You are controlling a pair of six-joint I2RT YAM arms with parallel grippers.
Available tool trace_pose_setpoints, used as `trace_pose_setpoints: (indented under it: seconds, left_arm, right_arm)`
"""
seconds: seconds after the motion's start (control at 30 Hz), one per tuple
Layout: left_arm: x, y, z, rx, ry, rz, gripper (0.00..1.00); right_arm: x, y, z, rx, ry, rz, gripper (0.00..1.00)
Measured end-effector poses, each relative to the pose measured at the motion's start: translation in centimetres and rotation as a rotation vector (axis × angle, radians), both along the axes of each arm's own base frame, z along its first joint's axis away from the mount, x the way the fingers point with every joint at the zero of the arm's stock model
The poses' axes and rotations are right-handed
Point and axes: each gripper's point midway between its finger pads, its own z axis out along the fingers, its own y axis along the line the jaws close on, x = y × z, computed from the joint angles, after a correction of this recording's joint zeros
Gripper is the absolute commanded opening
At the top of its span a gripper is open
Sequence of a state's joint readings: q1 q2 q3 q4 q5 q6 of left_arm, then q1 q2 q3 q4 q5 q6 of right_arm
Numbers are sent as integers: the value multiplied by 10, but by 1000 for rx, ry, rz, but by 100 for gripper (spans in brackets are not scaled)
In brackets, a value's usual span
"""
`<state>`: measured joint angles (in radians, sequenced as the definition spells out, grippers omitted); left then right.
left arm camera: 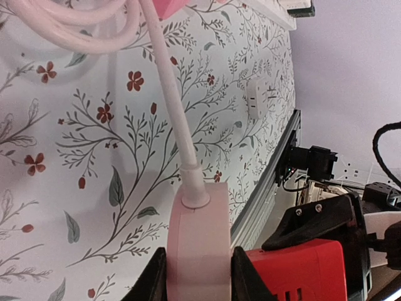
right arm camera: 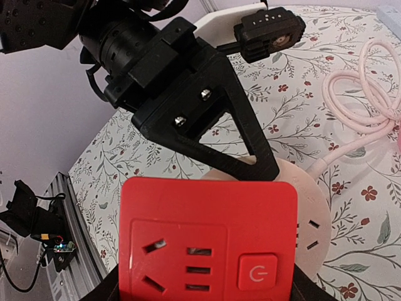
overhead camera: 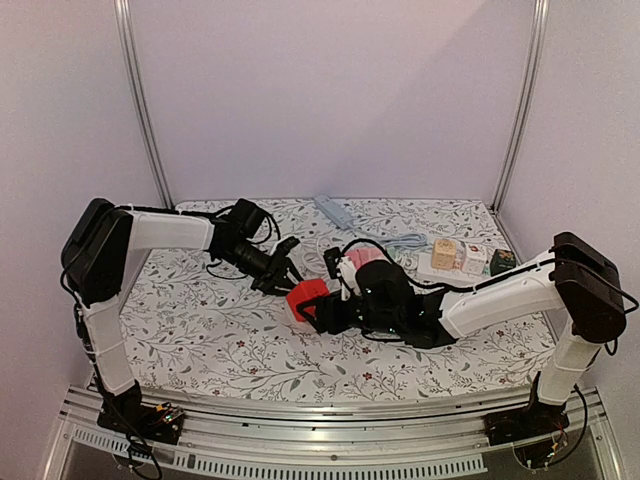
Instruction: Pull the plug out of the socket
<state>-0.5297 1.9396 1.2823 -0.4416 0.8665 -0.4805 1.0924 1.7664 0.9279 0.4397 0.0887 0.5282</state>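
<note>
My left gripper (overhead camera: 283, 272) is shut on a round pink socket (left arm camera: 197, 238), its fingers pressing the socket's two flat sides. A pink cable (left arm camera: 169, 94) leaves the socket's edge. My right gripper (overhead camera: 322, 310) is shut on a red cube-shaped plug (right arm camera: 207, 238) with outlets and a power button on its face. In the right wrist view the pink socket (right arm camera: 310, 207) shows behind the red plug, with a left finger (right arm camera: 213, 125) lying across it. In the left wrist view the red plug (left arm camera: 301, 269) sits right beside the socket. The join between them is hidden.
The pink cable lies coiled (right arm camera: 363, 94) on the floral tablecloth behind the grippers. A light blue power strip (overhead camera: 333, 210) lies at the back. Small boxes (overhead camera: 458, 255) stand at the back right. A white adapter (left arm camera: 254, 100) lies on the table's right side.
</note>
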Motion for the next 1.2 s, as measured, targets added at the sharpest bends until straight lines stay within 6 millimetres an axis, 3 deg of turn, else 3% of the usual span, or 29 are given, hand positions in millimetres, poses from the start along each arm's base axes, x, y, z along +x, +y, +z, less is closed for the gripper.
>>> trace_pose_setpoints:
  seconds: [1.0,1.2]
  left_arm:
    - [0,9,-7,53,4,7,20]
    - [0,11,-10,69,2,11,20]
  right_arm:
    - [0,1,7,-177,-123,-42,20]
    - [4,-6,20,-169,-135,-69,20]
